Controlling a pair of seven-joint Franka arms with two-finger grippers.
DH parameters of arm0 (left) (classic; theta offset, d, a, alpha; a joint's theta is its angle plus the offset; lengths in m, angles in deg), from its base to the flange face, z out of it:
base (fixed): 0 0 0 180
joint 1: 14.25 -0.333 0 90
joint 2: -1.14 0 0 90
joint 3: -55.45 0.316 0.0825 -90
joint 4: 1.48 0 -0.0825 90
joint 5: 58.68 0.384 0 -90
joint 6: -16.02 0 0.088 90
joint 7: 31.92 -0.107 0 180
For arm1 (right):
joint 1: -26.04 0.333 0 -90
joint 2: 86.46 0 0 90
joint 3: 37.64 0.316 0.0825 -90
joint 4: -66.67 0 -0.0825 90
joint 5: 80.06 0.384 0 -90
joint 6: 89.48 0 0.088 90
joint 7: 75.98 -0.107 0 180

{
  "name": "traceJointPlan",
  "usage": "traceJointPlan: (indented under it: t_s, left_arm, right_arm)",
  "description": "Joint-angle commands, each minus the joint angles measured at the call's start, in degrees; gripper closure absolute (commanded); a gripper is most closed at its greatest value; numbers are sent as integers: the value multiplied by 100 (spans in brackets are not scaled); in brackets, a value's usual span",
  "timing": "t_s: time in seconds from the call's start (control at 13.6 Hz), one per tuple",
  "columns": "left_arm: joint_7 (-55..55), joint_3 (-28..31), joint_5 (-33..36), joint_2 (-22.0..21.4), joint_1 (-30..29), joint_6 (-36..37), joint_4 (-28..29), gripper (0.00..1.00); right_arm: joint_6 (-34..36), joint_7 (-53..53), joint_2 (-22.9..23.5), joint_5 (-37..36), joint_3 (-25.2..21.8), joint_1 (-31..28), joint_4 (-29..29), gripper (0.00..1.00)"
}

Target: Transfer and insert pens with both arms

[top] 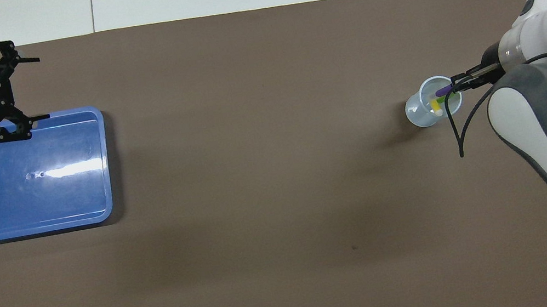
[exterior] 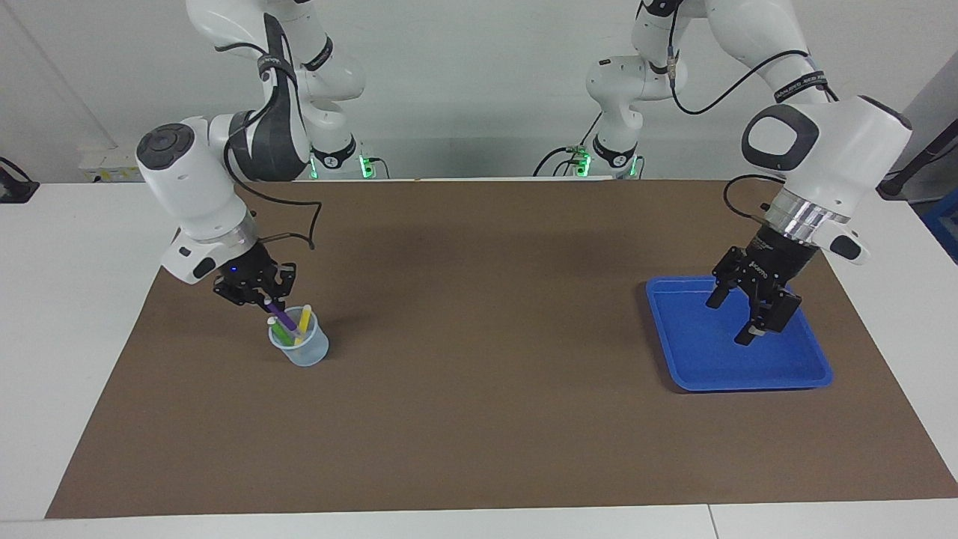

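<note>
Cup (exterior: 300, 346) stands on mat (exterior: 479, 419) at lower left of facing view, w/ three pens (exterior: 293, 323) inside it. Right gripper (exterior: 267, 298) sits just above cup's rim, upper-left of it, gripping one pen. Tray (exterior: 812, 370) lies on mat at right of frame, well apart from cup; left gripper (exterior: 737, 320) hangs over tray's upper part.
</note>
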Motion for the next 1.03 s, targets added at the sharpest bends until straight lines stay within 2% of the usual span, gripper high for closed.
traceJointPlan:
  t_s: [0.0,0.07,0.22,0.52,0.81,0.96]
  left_arm:
    - [-1610,-10,900,-269,-23,822,116,0]
    - [-2311,-10,1139,-339,-40,1277,125,0]
    - [-3535,-10,1333,-471,-58,1877,195,0]
    - [-4925,-54,1914,-691,-84,2493,134,0]
    - [-5577,-72,1923,-1191,-242,2890,344,0]
    - [-5877,-80,1923,-1420,-199,2882,651,0]
  right_arm:
    - [-29,42,-25,-122,40,-83,8,14]
    - [15,42,-25,-122,32,-110,-10,0]
    - [295,42,-87,-200,31,-154,-158,0]
    - [1200,42,-437,-210,23,-338,-642,0]
    - [1939,42,-1096,-210,23,-373,-669,0]
    - [2159,42,-1308,-201,31,-435,-660,0]
